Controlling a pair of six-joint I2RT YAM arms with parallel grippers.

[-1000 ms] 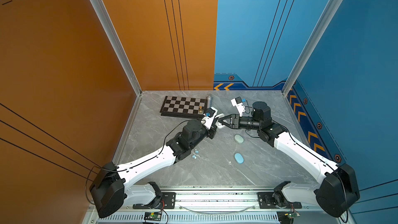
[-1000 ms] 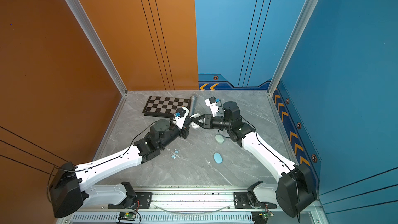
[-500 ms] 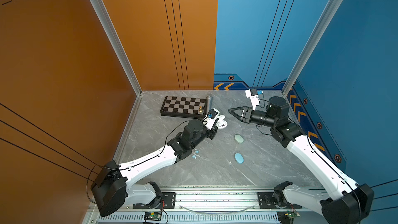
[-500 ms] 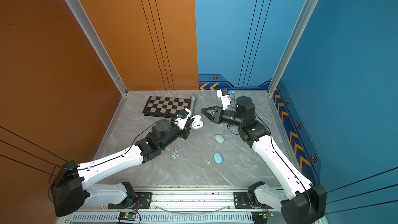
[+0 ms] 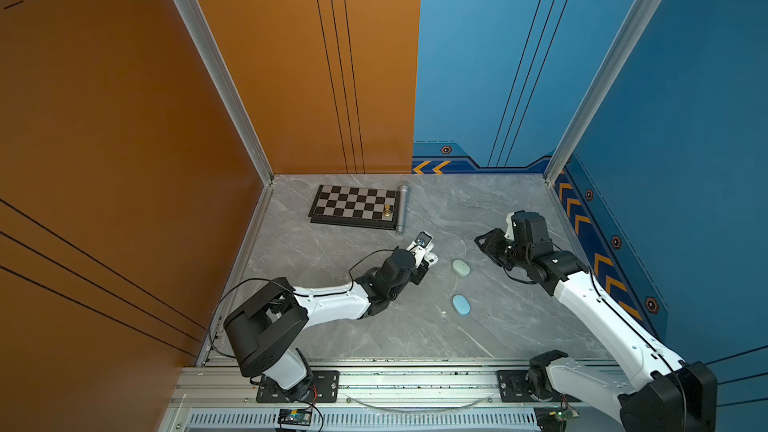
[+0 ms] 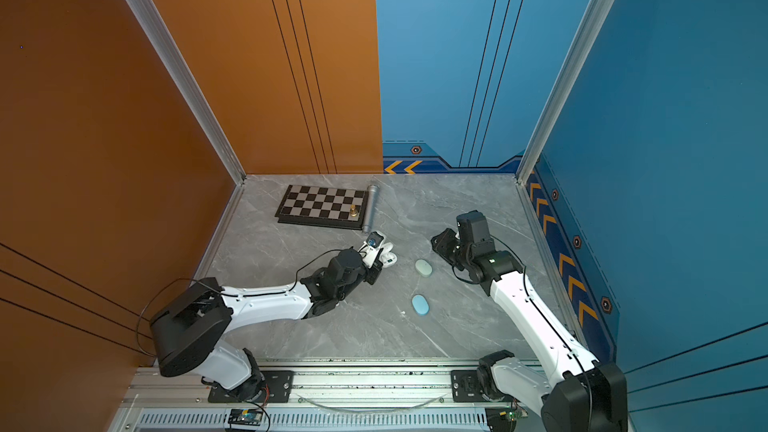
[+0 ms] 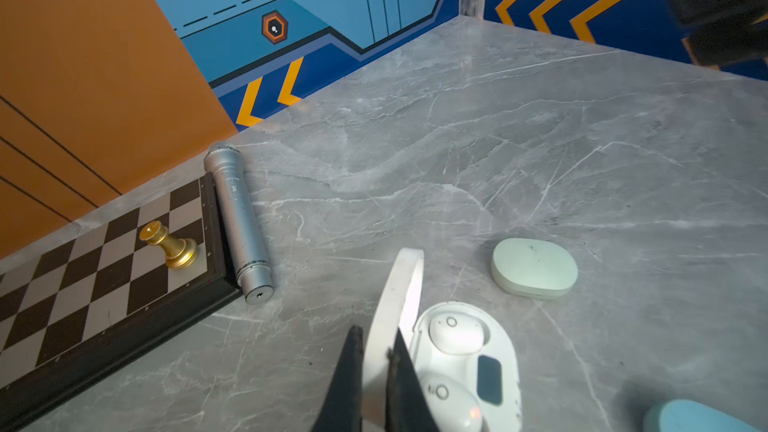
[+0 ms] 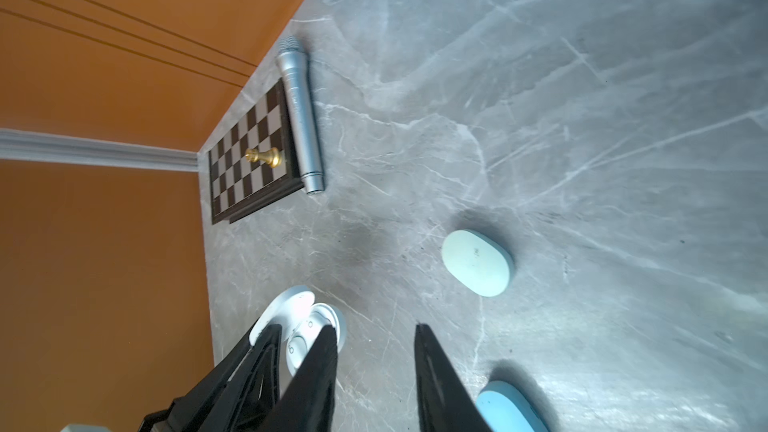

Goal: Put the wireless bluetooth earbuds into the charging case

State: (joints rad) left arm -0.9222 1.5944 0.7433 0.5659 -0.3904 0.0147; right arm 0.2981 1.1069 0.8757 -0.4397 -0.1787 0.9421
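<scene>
Two white earbuds sit in the wells of the white charging case. They lie one after the other along its long axis, smooth backs up, each with a small ring mark. That axis runs straight away from the left hand, in line with its fingers. In both top views the case is too small to read its heading; it lies mid-tabletop, just left of the pale green case.

The lid stands upright on its hinge along one long side. The left hand is clenched on this lid, a black finger pressed to either face of it. Whether the base rests on the tabletop or hangs just above it I cannot tell.

The right hand is part open with bare tabletop between its fingers, grasping and touching nothing. In a top view it hangs to the right of the pale green case, apart from it.

The pale green case and the light blue case both lie flat and closed, near each other.

A dark oblong window sits on the open case beside the buds; no lettering can be read on it. The silver microphone lies against the edge of the chessboard. A faint mark on its barrel is too small to read. One gold chess piece stands on the board.
</scene>
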